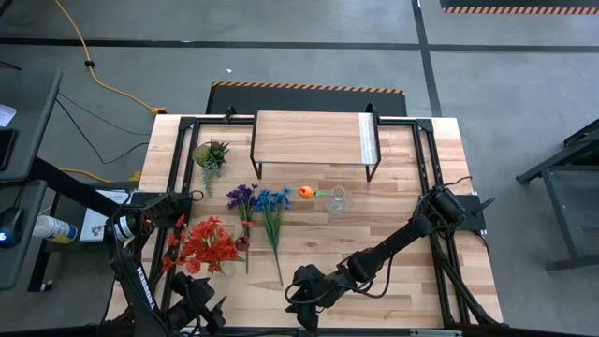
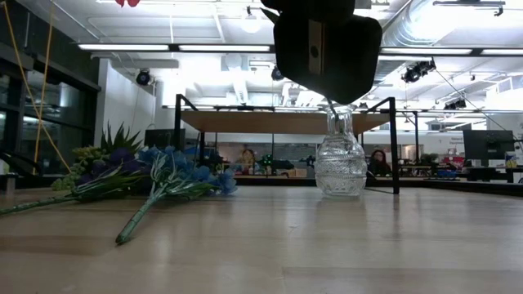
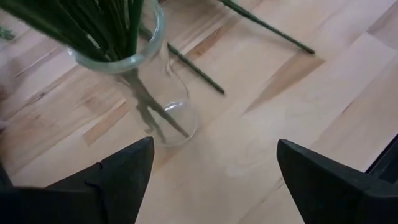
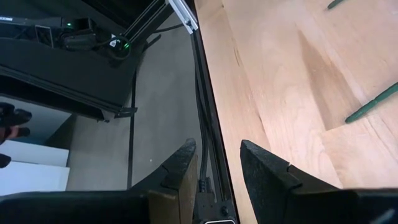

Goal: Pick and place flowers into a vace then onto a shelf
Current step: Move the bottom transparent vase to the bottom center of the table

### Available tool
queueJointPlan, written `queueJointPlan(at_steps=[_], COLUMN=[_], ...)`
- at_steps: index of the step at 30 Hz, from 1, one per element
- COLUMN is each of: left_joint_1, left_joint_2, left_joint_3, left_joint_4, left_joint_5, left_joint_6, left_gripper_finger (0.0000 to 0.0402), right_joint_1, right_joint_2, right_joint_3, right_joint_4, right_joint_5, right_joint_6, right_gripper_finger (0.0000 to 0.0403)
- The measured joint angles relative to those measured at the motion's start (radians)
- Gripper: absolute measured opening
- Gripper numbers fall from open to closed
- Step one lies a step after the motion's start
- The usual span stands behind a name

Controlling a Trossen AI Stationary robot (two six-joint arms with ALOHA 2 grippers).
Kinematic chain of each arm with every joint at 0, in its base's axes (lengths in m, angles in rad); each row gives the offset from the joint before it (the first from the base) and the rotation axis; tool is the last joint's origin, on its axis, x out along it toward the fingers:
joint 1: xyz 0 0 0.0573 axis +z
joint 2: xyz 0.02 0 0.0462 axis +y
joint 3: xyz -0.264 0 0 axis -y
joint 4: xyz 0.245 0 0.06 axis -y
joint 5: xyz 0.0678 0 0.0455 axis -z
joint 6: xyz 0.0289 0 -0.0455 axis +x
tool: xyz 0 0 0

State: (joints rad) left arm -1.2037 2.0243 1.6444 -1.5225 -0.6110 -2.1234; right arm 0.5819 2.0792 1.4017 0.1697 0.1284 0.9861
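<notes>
The left pincer [image 3: 211,180] hangs with its fingers spread wide apart over a clear glass vase [image 3: 140,81] stuffed with green stems, gripping nothing. In the overhead view the red flowers [image 1: 206,245] sit at lower left of the frame; purple flowers [image 1: 242,197] and blue flowers [image 1: 272,199] lie mid-frame on the surface [image 1: 402,187]. A second glass vase [image 1: 338,200] stands right of the blue ones, with an orange flower in it. The shelf [image 1: 309,139] stands at upper centre, bare. The right pincer [image 4: 217,165] rests at bottom centre by the surface's edge, fingers narrowly apart and empty.
</notes>
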Motion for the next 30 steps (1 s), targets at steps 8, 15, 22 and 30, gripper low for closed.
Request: queueJointPlan(at_steps=[8, 15, 22, 30], left_joint_1=[0.0, 0.0, 0.0, 0.031], left_joint_2=[0.0, 0.0, 0.0, 0.008], left_joint_3=[0.0, -0.035, -0.048, -0.048], left_joint_4=[-0.044, -0.041, -0.042, -0.05], left_joint_5=[-0.026, -0.06, -0.079, -0.127], left_joint_6=[-0.002, -0.003, -0.01, 0.002], left_gripper_finger=[0.0358, 0.0357, 0.0358, 0.0358], right_joint_1=[0.0, 0.0, 0.0, 0.0], right_joint_2=[0.0, 0.0, 0.0, 0.0], right_joint_3=[0.0, 0.0, 0.0, 0.0], right_joint_4=[0.0, 0.0, 0.0, 0.0], right_joint_5=[0.009, 0.015, 0.015, 0.019], right_joint_6=[0.0, 0.001, 0.011, 0.01], right_gripper_finger=[0.0114, 0.0114, 0.0114, 0.0114])
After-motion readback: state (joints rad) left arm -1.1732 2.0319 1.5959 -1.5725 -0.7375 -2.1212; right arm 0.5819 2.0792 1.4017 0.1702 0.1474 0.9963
